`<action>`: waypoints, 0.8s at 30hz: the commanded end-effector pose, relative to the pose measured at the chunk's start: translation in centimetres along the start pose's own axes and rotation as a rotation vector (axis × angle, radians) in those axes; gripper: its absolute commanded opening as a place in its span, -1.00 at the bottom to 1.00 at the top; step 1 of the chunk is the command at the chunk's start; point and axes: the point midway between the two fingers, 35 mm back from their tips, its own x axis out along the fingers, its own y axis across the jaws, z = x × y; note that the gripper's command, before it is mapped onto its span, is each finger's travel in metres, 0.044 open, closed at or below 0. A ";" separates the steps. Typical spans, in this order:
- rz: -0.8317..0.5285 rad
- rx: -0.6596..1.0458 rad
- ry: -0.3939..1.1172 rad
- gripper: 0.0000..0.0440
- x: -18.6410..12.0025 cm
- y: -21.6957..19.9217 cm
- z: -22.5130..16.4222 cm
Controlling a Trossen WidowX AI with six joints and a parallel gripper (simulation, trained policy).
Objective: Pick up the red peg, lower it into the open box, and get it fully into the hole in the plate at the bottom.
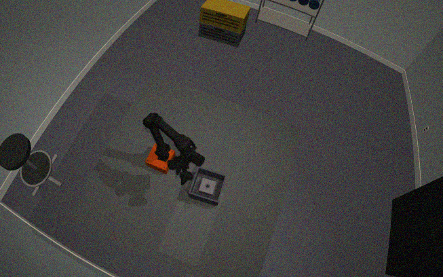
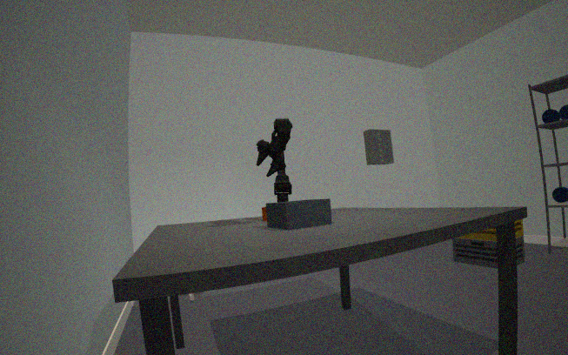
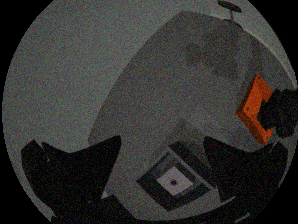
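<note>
The red peg is not visible in any of the current views. The open box [image 1: 193, 187] [image 2: 308, 214] [image 3: 155, 196] stands on the table [image 2: 215, 246]. Its pale plate [image 1: 202, 189] [image 3: 184, 181] lies at the bottom with a dark hole [image 1: 207, 186] [image 3: 174, 182] in the middle, and no peg shows in it. My gripper [image 2: 263, 170] [image 3: 163, 141] is wide open with nothing between the fingers. It hangs well above the table, beside and higher than the box, on the side of the arm's base.
The arm's orange base [image 1: 157, 161] [image 2: 263, 214] [image 3: 253, 102] is close to the box. The arm's dark links [image 1: 171, 130] [image 2: 281, 132] cover part of the table beside the box in the top view. A stool, yellow crates and a shelf stand away from the table.
</note>
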 end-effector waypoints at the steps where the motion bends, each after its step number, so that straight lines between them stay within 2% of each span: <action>1: -0.003 -0.100 0.030 1.00 -0.5 -0.3 -1.5; 24: -0.011 -0.883 0.205 1.00 -4.3 -7.2 -10.4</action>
